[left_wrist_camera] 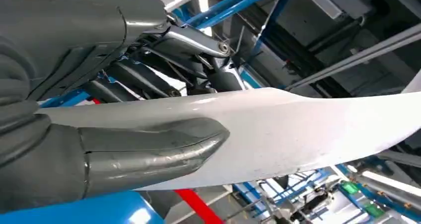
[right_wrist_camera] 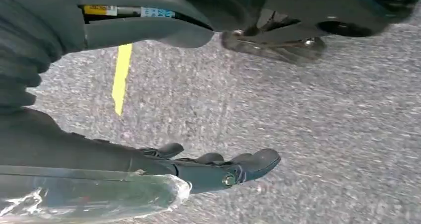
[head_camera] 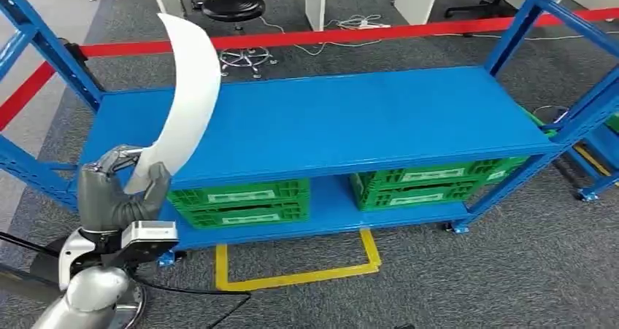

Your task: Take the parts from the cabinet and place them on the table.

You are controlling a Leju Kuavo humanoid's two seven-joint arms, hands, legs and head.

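Left hand: the left hand [head_camera: 120, 190] is at the near left of the head view, in front of the left end of the rack. It holds the lower end of the white part; in the left wrist view the thick grey thumb [left_wrist_camera: 149, 152] lies across one face of the part and the darker fingers [left_wrist_camera: 144, 77] are behind the other face.
White part: the part [head_camera: 186, 99] is a long, curved white blade, wide in the middle and narrowing to a point at the top. It stands almost upright from the hand and leans a little to the right, above the left end of the top shelf. I cannot tell if it touches the shelf.
Right hand: the right hand [right_wrist_camera: 218, 167] shows in the right wrist view, over grey carpet [right_wrist_camera: 298, 119] with a yellow stripe [right_wrist_camera: 120, 77]. Its fingers are stretched out and close together, and nothing is in them.
Rack: a blue metal rack [head_camera: 328, 117] takes the middle of the head view, with a flat top shelf and a lower shelf.
Crates: four green crates stand on the lower shelf, a stack of two at the left [head_camera: 241, 201] and a stack of two at the right [head_camera: 438, 183], well apart.
Floor: yellow tape [head_camera: 292, 274] marks a frame on the carpet, near the rack. A red barrier belt runs above the floor on the far side.
Far side: a black stool [head_camera: 233, 8] stands beyond the red belt.
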